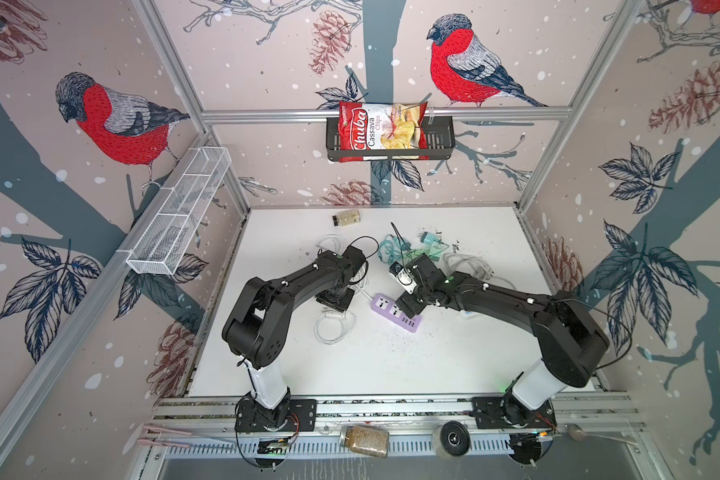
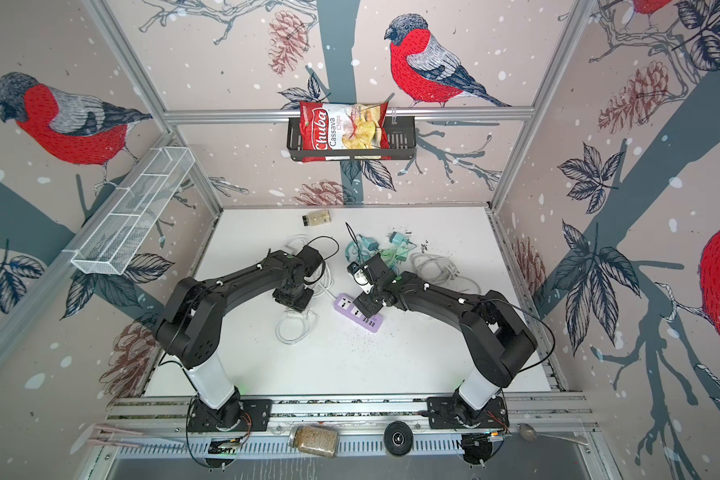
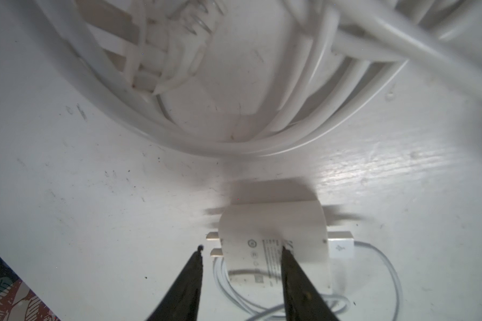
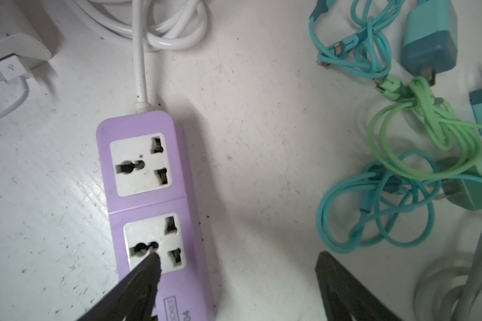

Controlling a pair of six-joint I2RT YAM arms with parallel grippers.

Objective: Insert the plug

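— How does the left arm (image 1: 292, 286) stand?
— Bent at the elbow, with the forearm reaching toward the middle and the wrist turned straight down. The left gripper (image 3: 243, 249) has its jaws partly parted and clamps nothing.
— And the right arm (image 1: 495, 295)?
— Stretched low toward the middle, wrist tilted downward. The right gripper (image 4: 238, 257) has its jaws spread wide and holds nothing.
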